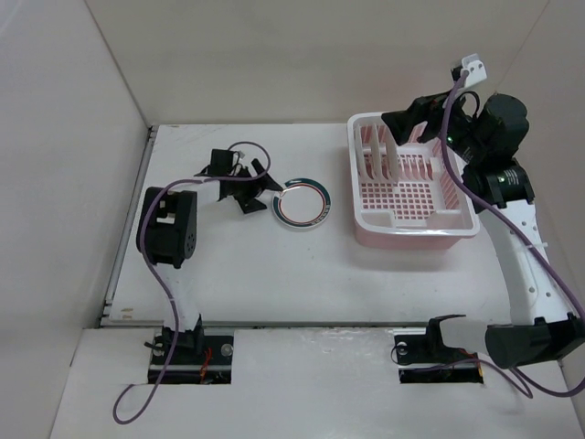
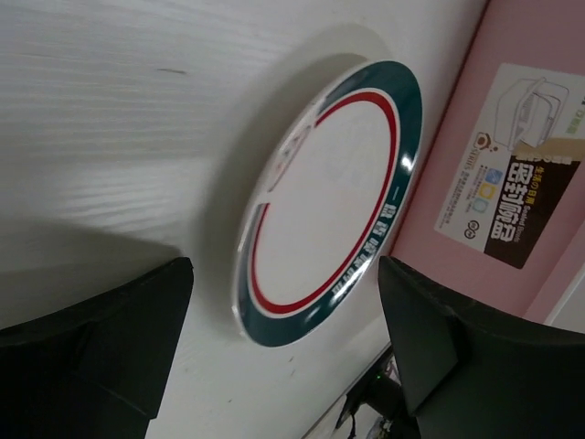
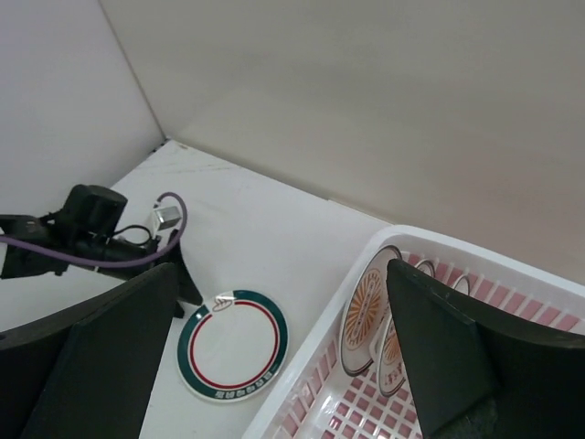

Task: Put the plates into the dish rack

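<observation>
one teal-rimmed plate [image 1: 303, 202] left flat on table [image 1: 238, 274], mid-frame. at least two sunburst plates [image 3: 364, 311] stand in dish rack [image 1: 411, 238], upper right. left gripper [image 2: 285, 283] spread wide at its edge; right gripper [image 3: 281, 302] apart, empty, over rack.

"What lay on the table [image 1: 274, 274]?"

"A teal-rimmed plate [image 1: 303, 202], flat, left of the dish rack [image 1: 416, 230]. The left gripper [image 1: 263, 192] sat just beside its left edge, fingers spread."

"And the rack?"

"White plates [image 1: 377, 155] stood on edge in its left end. The right gripper [image 1: 413, 121] hung over its far rim."
</observation>
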You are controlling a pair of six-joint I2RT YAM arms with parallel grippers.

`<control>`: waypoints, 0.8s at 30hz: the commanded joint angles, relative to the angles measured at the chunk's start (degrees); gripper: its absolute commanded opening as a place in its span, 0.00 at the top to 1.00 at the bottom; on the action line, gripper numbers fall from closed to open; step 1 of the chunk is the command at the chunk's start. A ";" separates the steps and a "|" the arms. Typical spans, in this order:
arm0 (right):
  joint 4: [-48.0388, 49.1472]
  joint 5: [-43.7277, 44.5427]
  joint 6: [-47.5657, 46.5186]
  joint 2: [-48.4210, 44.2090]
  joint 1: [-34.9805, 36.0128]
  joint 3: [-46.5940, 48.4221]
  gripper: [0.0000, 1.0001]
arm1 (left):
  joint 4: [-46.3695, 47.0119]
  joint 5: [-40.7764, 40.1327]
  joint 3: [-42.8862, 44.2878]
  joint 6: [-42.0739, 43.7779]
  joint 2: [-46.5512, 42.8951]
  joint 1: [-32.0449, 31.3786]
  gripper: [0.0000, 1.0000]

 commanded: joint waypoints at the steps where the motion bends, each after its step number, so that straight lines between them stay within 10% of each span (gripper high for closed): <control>1: 1.77 -4.02 1.59 -1.08 0.12 0.60 0.00 | 2.26 -0.85 0.76 0.67 4.38 -2.53 0.19; 7: 0.72 -4.64 1.59 -1.61 0.12 1.21 0.00 | 4.56 -0.85 -0.46 -1.62 6.33 -4.39 0.31; 13: 0.10 -5.17 2.12 -1.61 0.12 2.26 0.00 | 5.35 -2.87 -1.79 -2.76 6.33 -4.39 0.92; 24: -5.74 -1.94 -7.38 4.79 6.16 5.42 0.00 | -0.95 -9.88 0.65 -3.82 1.68 -4.39 1.00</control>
